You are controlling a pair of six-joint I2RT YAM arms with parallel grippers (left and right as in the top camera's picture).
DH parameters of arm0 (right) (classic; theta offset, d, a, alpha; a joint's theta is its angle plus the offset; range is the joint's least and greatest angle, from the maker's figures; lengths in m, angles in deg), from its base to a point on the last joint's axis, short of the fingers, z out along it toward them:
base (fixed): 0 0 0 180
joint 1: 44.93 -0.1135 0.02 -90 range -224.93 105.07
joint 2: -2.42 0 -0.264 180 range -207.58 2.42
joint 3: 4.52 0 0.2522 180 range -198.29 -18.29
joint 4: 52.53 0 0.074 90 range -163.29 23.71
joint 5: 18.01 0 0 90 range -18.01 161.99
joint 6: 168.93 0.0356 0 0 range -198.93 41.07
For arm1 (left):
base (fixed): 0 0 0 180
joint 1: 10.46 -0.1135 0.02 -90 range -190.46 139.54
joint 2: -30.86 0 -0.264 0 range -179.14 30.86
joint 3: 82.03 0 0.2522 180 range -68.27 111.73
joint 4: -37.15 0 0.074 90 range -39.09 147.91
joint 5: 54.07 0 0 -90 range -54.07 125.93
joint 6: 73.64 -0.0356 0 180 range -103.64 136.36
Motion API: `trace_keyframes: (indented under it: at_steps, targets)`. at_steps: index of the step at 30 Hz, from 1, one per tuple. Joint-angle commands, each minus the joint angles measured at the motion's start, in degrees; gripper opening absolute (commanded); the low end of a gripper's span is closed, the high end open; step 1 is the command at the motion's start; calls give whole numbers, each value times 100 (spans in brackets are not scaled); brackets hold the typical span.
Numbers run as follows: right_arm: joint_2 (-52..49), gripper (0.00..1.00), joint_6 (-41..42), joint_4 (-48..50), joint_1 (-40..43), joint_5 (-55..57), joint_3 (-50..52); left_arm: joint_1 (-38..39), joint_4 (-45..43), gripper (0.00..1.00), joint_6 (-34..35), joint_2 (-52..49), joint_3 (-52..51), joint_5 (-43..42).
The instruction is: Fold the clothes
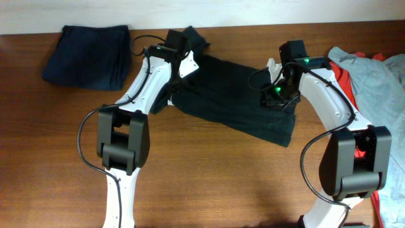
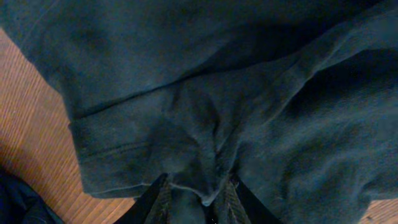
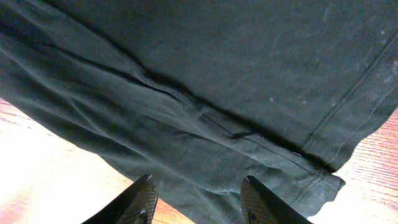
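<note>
The black T-shirt (image 1: 234, 101) lies spread and rumpled across the table's middle. My left gripper (image 1: 180, 69) is at its upper left part; in the left wrist view my left gripper (image 2: 198, 198) is part open around a bunched fold of the black T-shirt (image 2: 205, 106). My right gripper (image 1: 277, 95) hovers over the shirt's right side. In the right wrist view my right gripper (image 3: 196, 202) is open, its fingers astride the hem edge of the black T-shirt (image 3: 205, 99), with nothing between them pinched.
A folded navy garment (image 1: 88, 56) lies at the back left. A pale grey-blue garment (image 1: 373, 76) and a red one (image 1: 345, 79) are heaped at the right edge. Bare wooden table (image 1: 215, 177) lies in front.
</note>
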Motion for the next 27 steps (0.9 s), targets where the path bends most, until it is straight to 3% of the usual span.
trace_keyframes:
  at_steps: [1, 4, 9, 14, 27]
  targets:
    - [11, 49, 24, -11, -26, 59, -72, -39, 31, 30, -26, -293, 87, 11]
    - [11, 49, 24, -11, -26, 59, -72, -39, 31, 29, -26, -361, 87, 11]
    - [11, 49, 24, 4, -26, 59, -72, -39, 4, 10, -26, -358, 131, 15]
    - [11, 49, 24, 2, -24, 59, -72, -37, 13, 3, -24, -350, 321, 20]
    - [11, 49, 24, 20, -24, 59, -72, 2, -264, 2, -22, -350, 802, -98]
